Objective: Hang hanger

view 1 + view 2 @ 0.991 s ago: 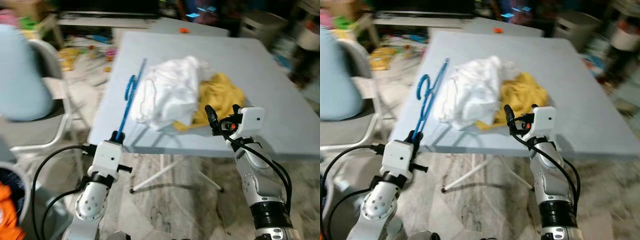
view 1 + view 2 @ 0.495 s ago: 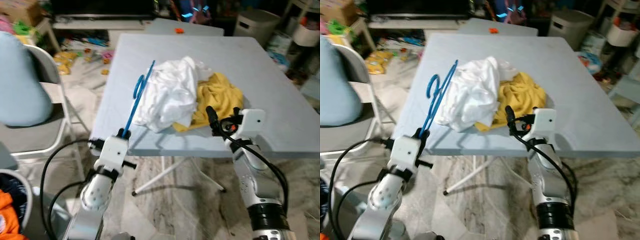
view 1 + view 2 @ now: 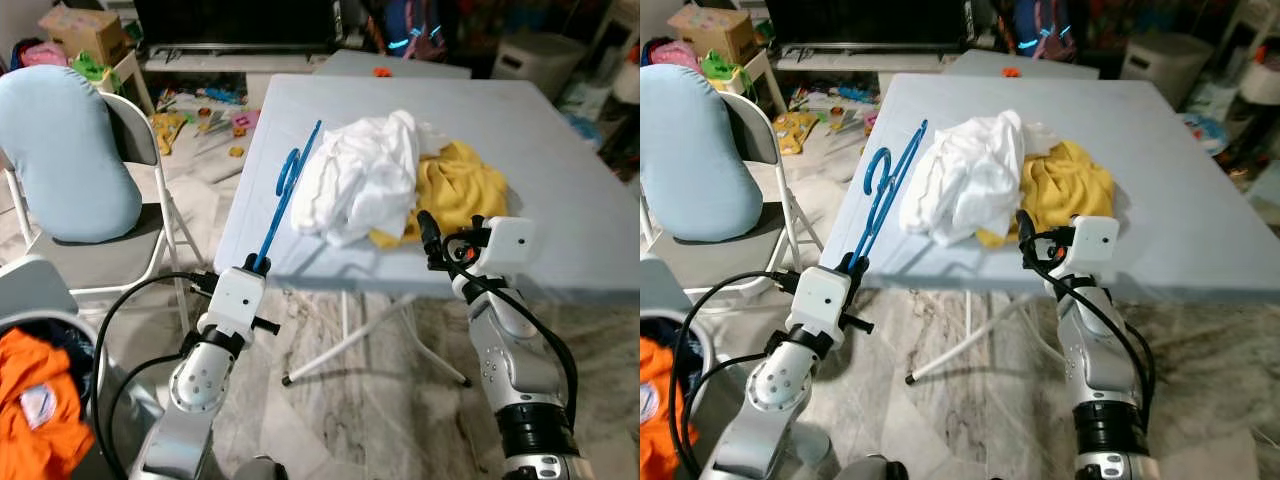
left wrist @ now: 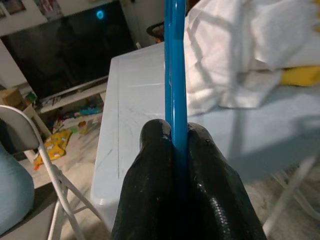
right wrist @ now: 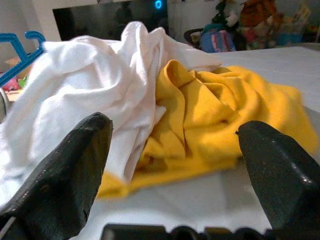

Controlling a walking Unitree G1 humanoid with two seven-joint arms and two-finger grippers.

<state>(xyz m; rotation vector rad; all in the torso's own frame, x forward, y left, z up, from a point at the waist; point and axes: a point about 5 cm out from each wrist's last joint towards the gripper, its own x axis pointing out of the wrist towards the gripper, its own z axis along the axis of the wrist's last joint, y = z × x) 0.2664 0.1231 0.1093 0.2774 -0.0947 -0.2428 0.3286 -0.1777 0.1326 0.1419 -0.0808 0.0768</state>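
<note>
The left gripper [image 3: 258, 265], low and left of centre in the head view, is pinched on one end of the blue hanger [image 3: 283, 191]. The wrist view shows its two black fingers [image 4: 150, 200] pressed against either side of the blue bar. From that grip the hanger slants up and away over the left edge of the grey desk [image 3: 560, 190], with its hook near the middle of the bar's length, just beside a heap of white cloth [image 3: 355, 175]. Whether the far end rests on the desk or is lifted clear of it cannot be told.

A yellow cloth [image 3: 455, 190] lies touching the white one on its right. The right gripper [image 3: 428, 237] sits at the near edge of the desk in front of the yellow cloth, fingers spread wide and holding nothing; its wrist view looks between them at both cloths.

At the left of the frame stand a folding chair [image 3: 150, 200] with a pale blue cushion [image 3: 70, 155], and in the lower left corner a basket with orange clothing [image 3: 40, 400].

The hanger looks to be in hand and the carrying step under way. No rail or rod is in sight, so the next move likely calls for turning to find one, then tilting the hanger so its hook faces the rail.
</note>
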